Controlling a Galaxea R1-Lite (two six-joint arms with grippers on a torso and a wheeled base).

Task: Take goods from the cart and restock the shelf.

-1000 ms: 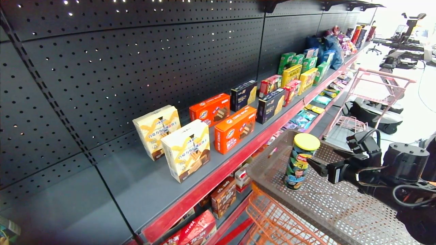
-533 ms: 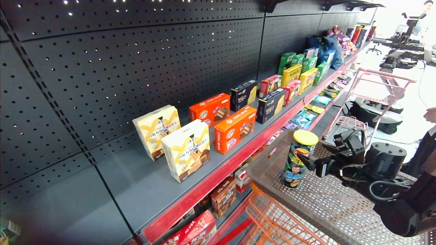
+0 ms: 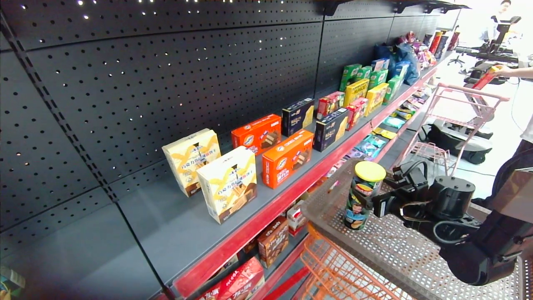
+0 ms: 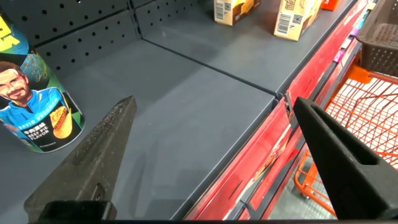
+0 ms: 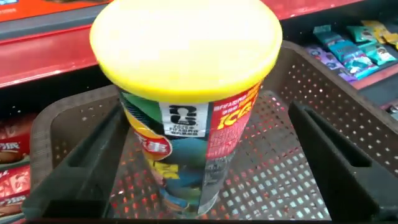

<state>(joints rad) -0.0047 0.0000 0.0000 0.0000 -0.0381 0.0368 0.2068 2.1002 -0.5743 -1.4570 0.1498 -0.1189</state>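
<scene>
On the cart's brown perforated tray (image 3: 399, 250), the yellow-lidded chips can (image 3: 361, 196) stands upright, in much the same spot as a second ago.

Change: the right gripper (image 3: 377, 195) has advanced from well beside the can to straddling it. The right wrist view confirms this. Its fingers (image 5: 339, 162) are apart, one on each side of the can's body, with tray showing between finger and label. We judge there is no contact yet.

Meaning: the approach is done and closure comes next. The can has not left the cart, so this restock cycle is only starting.

The left gripper (image 4: 211, 155), likewise spread with nothing between its fingers, hangs over a bare stretch of the grey shelf (image 4: 186, 93), near a second can (image 4: 37, 99) standing there.
</scene>
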